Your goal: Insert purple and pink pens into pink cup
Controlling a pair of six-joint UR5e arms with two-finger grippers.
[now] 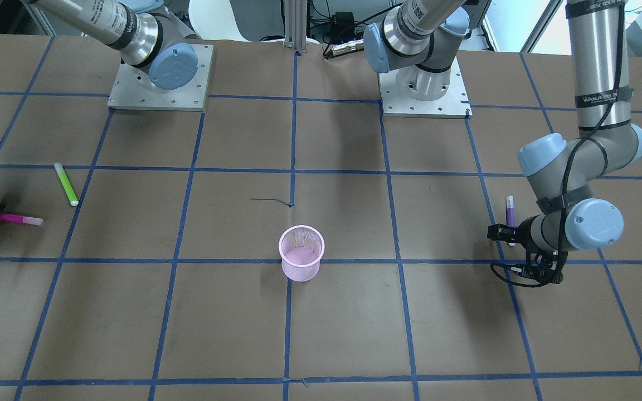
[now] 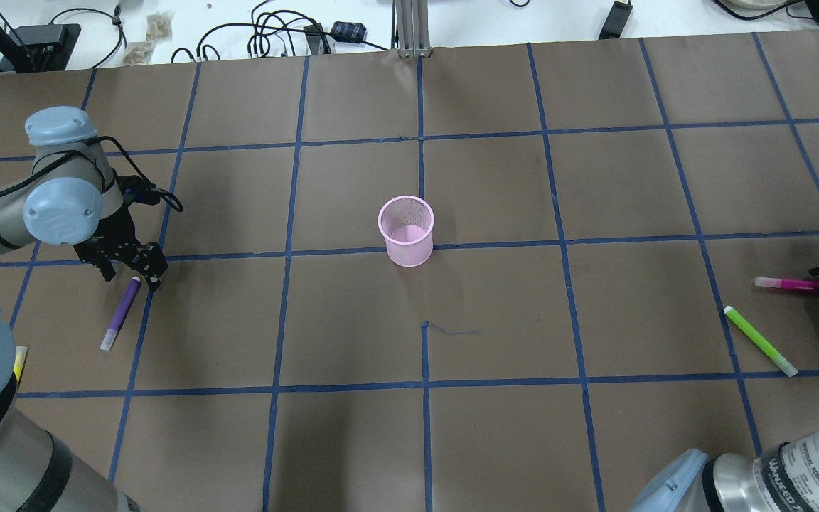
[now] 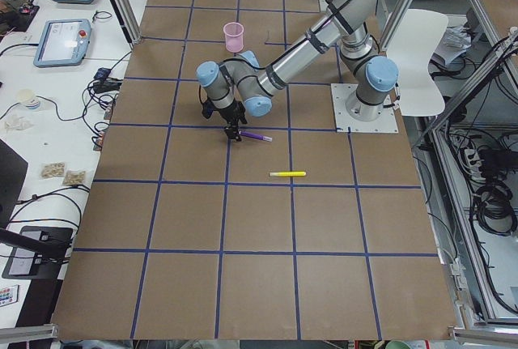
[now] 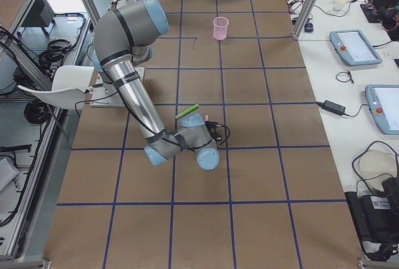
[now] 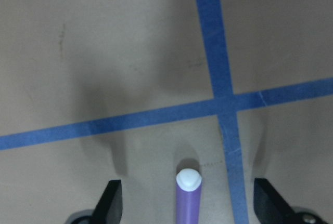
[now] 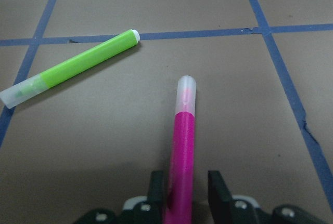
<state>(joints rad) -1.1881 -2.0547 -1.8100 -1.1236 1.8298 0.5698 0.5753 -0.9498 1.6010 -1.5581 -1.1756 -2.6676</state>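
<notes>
Pink mesh cup (image 2: 407,249): one, upright, mouth open, at the middle of the brown surface (image 2: 495,427), its base on a blue tape line. Purple pen (image 2: 120,313): one, lying flat far out on the robot's left side, well apart from the cup, beside a tape line. Left gripper (image 5: 187,193): lowered over the far end of the purple pen, jaws spread wide, one finger (image 5: 112,203) on each side and clear of the barrel; nothing held. Pink pen (image 2: 793,284): one, lying flat far out on the robot's right side, clear cap pointing toward the cup. Right gripper (image 6: 186,182): low at the pen's outer end, jaws narrowly parted around the barrel, with a slim gap visible on one side. Green pen (image 6: 78,65): one, flat, just beside the pink pen, not touching. Yellow pen (image 3: 288,174): one, flat, near the purple pen on the robot's left side.
</notes>
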